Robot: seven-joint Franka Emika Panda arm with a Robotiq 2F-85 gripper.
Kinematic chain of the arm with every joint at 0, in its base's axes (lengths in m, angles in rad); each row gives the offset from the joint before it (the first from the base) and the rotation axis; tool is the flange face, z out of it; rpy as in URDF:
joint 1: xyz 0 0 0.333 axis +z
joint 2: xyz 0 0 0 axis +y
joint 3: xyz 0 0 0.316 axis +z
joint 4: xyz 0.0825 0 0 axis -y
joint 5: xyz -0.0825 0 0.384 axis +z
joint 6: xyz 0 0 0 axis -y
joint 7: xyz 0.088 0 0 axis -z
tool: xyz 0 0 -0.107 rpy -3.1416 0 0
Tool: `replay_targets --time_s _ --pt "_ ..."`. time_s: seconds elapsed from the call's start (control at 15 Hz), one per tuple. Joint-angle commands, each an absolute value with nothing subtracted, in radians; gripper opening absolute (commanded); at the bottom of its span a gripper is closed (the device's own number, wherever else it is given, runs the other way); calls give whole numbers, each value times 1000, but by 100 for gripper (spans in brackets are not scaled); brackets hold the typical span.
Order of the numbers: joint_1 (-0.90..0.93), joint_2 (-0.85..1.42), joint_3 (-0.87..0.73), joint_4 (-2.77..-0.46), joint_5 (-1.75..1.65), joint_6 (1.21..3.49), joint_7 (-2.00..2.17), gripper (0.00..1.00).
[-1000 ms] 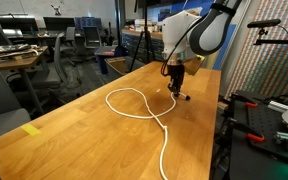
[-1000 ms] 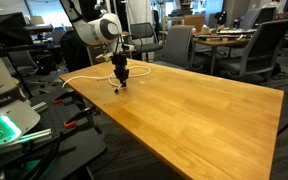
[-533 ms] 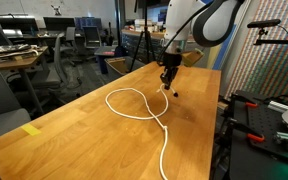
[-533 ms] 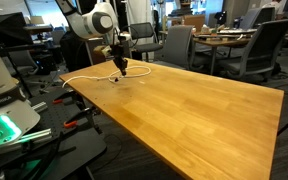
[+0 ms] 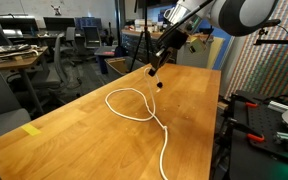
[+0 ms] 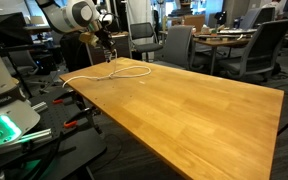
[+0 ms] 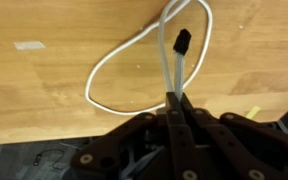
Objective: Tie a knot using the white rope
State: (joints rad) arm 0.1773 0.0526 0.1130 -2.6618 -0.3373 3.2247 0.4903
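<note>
The main risk is the white rope [image 7: 165, 55] slipping out: the gripper [image 7: 174, 100] has its jaws pressed together on the cord close to its end. Only a short stub and the black tip [image 7: 182, 42] stick out beyond the jaws, so any drag from the length trailing on the table could pull it free. A second risk is the loop below the jaws. If the arm carries the end sideways too quickly, I judge the loop would slide or flatten on the wooden table [image 5: 74, 130], leaving no opening to pass the tip through. Lowering the tip on the wrong side of the strand would make a twist and not a knot.

In an exterior view the gripper [image 5: 152, 70] hangs clear above the tabletop at the end of a forearm angled downward, fingers pointing down at the wood. The tip [image 5: 159, 85] dangles just under the jaws. From the jaws the cord drops to the loop lying flat beneath and ahead of them, then trails well away towards the table's near edge. In another exterior view the gripper [image 6: 106, 50] sits above the loop, near the table's far corner
</note>
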Motion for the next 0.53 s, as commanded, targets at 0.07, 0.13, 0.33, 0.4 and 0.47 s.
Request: replay_targets --time_s 0.07,0.13,0.33,0.4,0.47 --pt "194 82 143 -2611 -353 3404 418 1" --pt "194 98 162 -2585 -355 3420 390 1" --pt "190 138 222 -2485 -417 3379 416 1" --pt "182 157 243 -2447 -436 3360 418 1" --pt "170 176 266 -2415 -452 3346 421 1"
